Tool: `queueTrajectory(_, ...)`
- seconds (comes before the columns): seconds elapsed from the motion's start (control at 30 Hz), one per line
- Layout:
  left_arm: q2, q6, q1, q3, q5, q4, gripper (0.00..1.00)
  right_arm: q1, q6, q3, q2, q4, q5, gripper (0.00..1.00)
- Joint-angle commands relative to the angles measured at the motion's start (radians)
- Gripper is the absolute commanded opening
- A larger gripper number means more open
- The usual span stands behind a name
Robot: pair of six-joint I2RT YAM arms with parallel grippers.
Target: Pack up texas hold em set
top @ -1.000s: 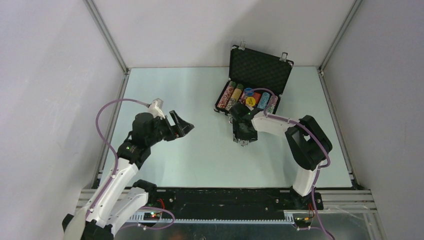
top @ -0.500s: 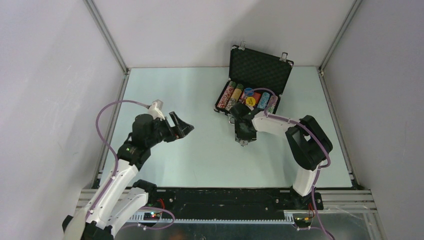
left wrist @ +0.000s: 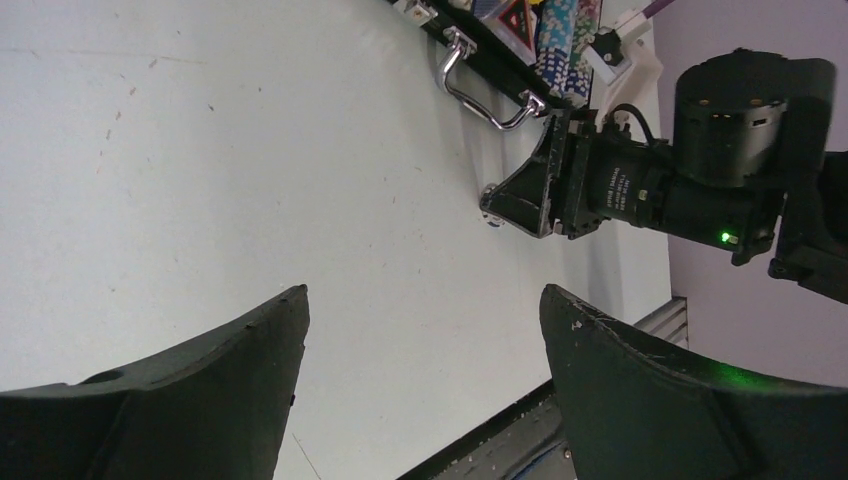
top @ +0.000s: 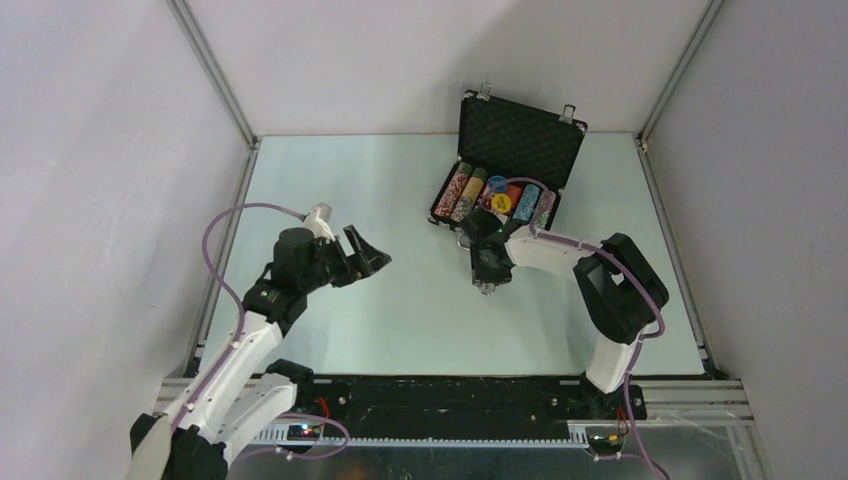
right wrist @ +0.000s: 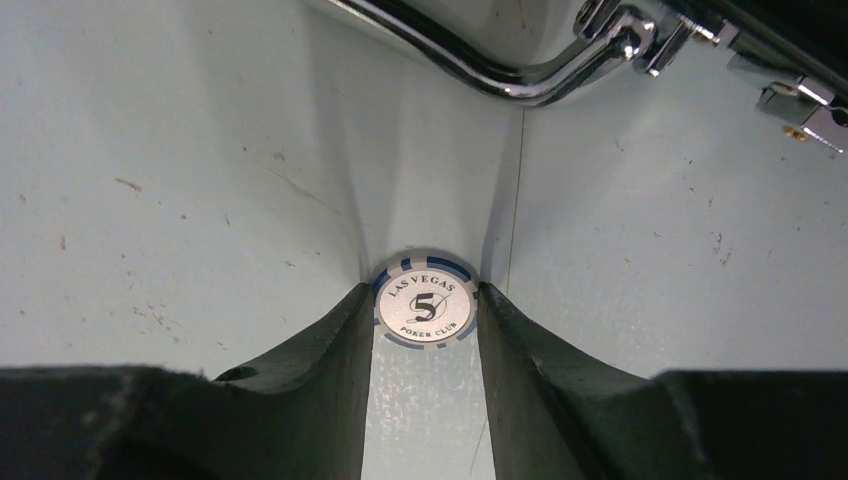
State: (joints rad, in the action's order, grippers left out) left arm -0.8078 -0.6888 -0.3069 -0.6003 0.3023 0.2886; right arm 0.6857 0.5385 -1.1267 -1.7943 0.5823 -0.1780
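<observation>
Pinching poker chip [right wrist: 427,310], right tool [right wrist: 425,296]

Table [top: 340,190] lay open across left and middle, with wide passage there. Briefcase [top: 520,135] stood far right-centre, its raised lid blocking the far side. Handle [right wrist: 480,72] jutted out just beyond right gripper [top: 486,287], poker chip [right wrist: 427,303] filling its finger gap. Left gripper [top: 372,252] hung well apart, jaws wide.

I see the pale green desk [top: 400,320] lying under both sets of jaws, flecked with small scuffs [right wrist: 130,185]. Beyond the jaws, grey walls [top: 400,60] rise between aluminium posts [top: 212,70].
</observation>
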Motion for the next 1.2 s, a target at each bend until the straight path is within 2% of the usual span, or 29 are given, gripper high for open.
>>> queueTrajectory(0.0,-0.035,-0.044,0.007,0.015,0.047,-0.092,0.90,0.006,-0.039,0.014,0.064,0.003,0.032,0.44)
queueTrajectory(0.53,-0.143,-0.118,0.007,0.051,0.136,-0.250,0.90,0.004,-0.096,0.002,0.139,-0.007,0.069,0.45)
queueTrajectory(0.83,-0.247,-0.201,0.006,0.062,0.204,-0.388,0.88,0.009,-0.133,-0.110,0.116,0.028,0.068,0.45)
queueTrajectory(1.17,-0.306,-0.225,-0.002,0.041,0.229,-0.425,0.88,-0.030,-0.166,-0.226,0.078,0.085,0.057,0.45)
